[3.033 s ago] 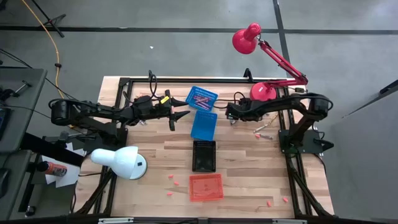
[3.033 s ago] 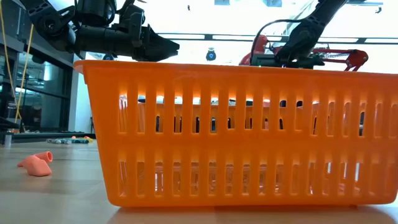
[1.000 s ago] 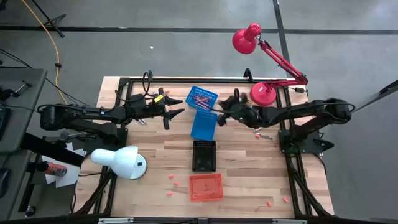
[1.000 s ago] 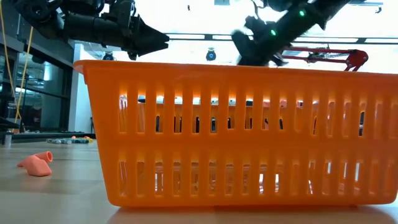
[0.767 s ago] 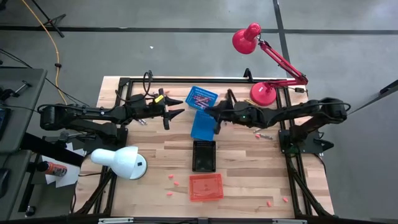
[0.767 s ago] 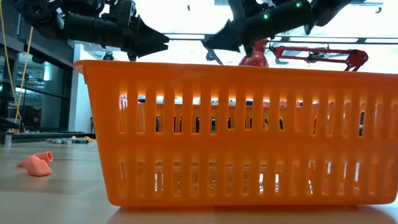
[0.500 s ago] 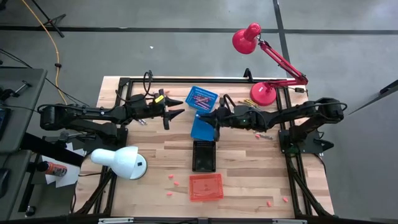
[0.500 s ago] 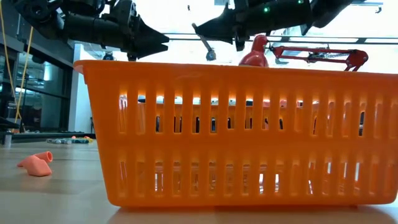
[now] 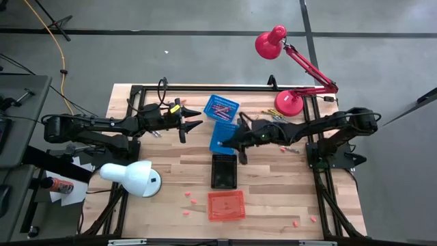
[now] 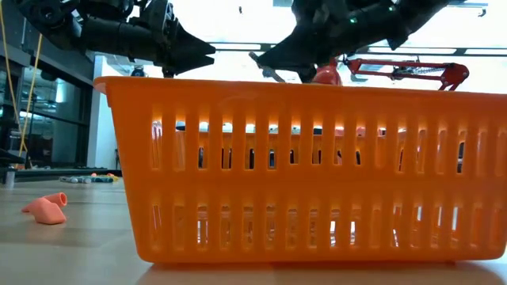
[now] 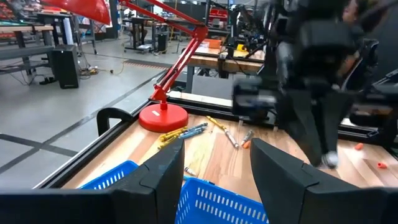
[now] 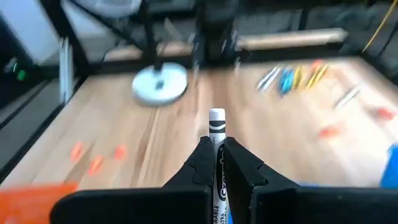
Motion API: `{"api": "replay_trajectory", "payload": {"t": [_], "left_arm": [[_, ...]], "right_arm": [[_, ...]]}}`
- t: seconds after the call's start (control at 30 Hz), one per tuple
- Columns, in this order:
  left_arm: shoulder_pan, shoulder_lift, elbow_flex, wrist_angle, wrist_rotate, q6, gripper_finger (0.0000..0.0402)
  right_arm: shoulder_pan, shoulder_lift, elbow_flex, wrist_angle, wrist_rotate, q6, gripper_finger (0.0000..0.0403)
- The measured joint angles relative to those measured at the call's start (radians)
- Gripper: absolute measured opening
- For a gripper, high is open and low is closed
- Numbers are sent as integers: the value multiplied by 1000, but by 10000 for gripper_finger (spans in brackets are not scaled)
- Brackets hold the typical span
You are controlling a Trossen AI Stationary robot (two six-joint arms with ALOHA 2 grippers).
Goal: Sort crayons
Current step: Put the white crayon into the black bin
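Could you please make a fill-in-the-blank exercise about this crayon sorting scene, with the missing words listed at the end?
1. The right gripper is shut on a ____ crayon.
2. In the high view, the basket nearest the table's front edge is ____ in colour.
3. The left gripper hangs with its fingers ____, holding nothing.
4. In the high view, a ____ basket sits between the orange one and the two blue baskets.

Missing words: white; orange; open; black
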Motion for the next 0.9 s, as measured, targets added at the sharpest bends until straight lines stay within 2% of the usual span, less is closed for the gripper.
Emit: {"api": "replay_trajectory", "payload": {"t": [0.33,0.47,0.6,0.77,0.9], "left_arm": [[0,0,0,16,-10,1,172],[0,0,0,11,-10,1,172],[0,0,0,8,-10,1,172],[1,0,0,4,-11,1,172],[2,0,1,0,-29,1,172]], "right_arm": [[165,19,1,-18,-52,-27,5],[225,96,1,31,-6,-133,5],[247,168,21,55,84,-182,6],[246,213,65,24,87,-132,20],[246,216,96,-56,88,-105,47]]}}
